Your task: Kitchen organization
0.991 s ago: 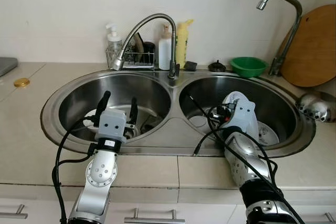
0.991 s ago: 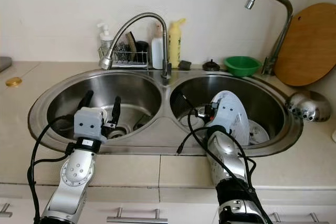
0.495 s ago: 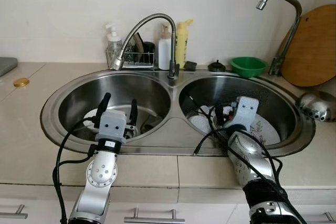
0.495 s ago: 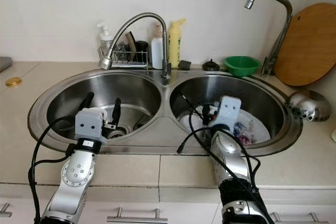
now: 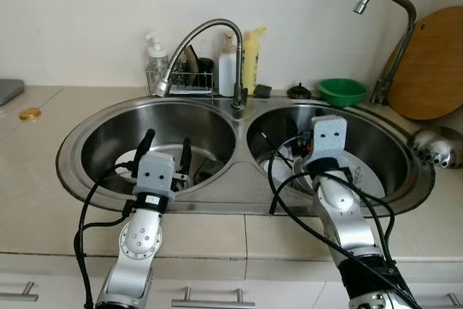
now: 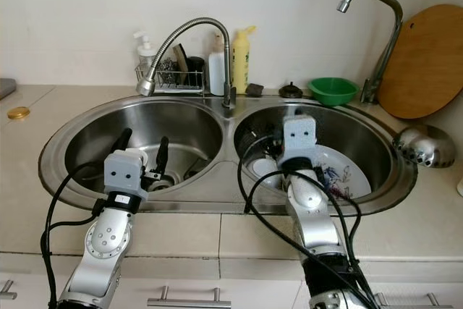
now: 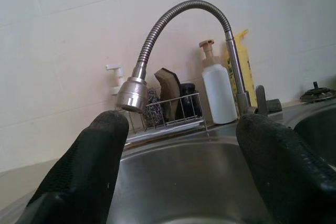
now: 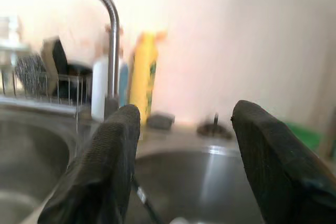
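Plate (image 6: 340, 179) lies flat in the right basin of the sink (image 6: 231, 200), so that step looks done. Right gripper (image 8: 181, 145) above it, jaws apart, empty. Left gripper (image 7: 184, 177) over the left basin, jaws open, holding nothing. Remaining sorting unclear.

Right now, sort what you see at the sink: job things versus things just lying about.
Job things:
- patterned plate, flat in the right basin
- right tool, open above that basin
- left tool, open over the left basin

Lying about:
- green bowl
- cutting board
- yellow bottle
- wire rack
- gold-coloured jar lid
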You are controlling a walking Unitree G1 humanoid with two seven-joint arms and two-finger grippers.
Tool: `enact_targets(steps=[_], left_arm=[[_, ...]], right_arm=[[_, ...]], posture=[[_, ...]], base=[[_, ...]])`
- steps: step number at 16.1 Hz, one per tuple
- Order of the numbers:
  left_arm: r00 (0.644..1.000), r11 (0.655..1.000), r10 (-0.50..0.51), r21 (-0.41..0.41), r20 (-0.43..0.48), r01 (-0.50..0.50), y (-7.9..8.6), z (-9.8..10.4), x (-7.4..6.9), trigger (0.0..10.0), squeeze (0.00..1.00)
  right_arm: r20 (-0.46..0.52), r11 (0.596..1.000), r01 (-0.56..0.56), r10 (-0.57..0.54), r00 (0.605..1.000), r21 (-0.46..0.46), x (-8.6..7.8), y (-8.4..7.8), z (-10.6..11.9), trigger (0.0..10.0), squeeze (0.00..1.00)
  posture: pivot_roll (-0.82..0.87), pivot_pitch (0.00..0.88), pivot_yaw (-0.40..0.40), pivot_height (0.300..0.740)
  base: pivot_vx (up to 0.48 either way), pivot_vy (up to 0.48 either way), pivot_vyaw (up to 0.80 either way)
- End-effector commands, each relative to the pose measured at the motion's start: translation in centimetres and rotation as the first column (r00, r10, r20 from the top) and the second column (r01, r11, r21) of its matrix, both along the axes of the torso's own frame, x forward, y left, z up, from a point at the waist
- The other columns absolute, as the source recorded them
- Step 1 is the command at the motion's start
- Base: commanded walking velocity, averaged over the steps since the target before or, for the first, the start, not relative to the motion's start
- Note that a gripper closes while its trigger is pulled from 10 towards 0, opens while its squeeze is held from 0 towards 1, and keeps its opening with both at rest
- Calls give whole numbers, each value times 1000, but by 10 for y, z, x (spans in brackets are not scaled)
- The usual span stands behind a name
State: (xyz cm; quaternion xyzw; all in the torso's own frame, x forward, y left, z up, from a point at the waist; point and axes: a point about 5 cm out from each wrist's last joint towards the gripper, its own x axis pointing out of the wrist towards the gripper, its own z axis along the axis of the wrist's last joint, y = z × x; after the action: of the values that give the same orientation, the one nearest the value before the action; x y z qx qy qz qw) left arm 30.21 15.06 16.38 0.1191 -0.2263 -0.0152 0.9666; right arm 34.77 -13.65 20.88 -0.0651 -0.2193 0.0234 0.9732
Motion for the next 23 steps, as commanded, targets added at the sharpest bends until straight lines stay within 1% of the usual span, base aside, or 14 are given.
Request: enact_targets(steps=[1, 2, 4, 6, 18, 21, 23], left_arm=[[1000, 1000, -8, 6, 16, 8, -1, 2, -1, 10000, 0], [1000, 1000, -12, 16, 16, 11, -1, 1, -1, 10000, 0], [1000, 1000, -14, 14, 14, 14, -2, 1, -2, 10000, 0], [1000, 1000, -10, 13, 17, 10, -1, 2, -1, 10000, 0], [1000, 1000, -12, 17, 20, 12, -2, 1, -1, 10000, 0], [1000, 1000, -11, 19, 24, 11, -2, 1, -2, 10000, 0], [1000, 1000, -23, 15, 8, 23, -3, -2, -2, 10000, 0]], right_arm=[[68, 1000, 0, 2, 998, -25, -6, 1, 8, 10000, 0], [87, 999, -8, 12, 996, -42, -8, 4, 9, 10000, 0], [91, 999, -5, 9, 996, -48, -9, 4, 8, 10000, 0], [106, 999, 1, 4, 994, -50, -11, 4, 8, 10000, 0], [119, 997, 0, 9, 993, -73, -14, 7, 5, 10000, 0], [104, 996, 10, 0, 995, -93, -15, 6, 0, 10000, 0], [66, 992, 38, -30, 997, -117, -14, 3, -6, 10000, 0]], posture=[[11, 0, -6, 740], [11, 0, -6, 740], [11, 0, -6, 740], [11, 0, -6, 740], [12, 0, -8, 740], [12, 0, -8, 740], [10, 0, -9, 740]], base=[[0, 0, 0], [0, 0, 0], [-154, 0, 0], [-352, 0, 0], [-355, 0, 0], [-109, 0, 0], [0, 0, 0]])
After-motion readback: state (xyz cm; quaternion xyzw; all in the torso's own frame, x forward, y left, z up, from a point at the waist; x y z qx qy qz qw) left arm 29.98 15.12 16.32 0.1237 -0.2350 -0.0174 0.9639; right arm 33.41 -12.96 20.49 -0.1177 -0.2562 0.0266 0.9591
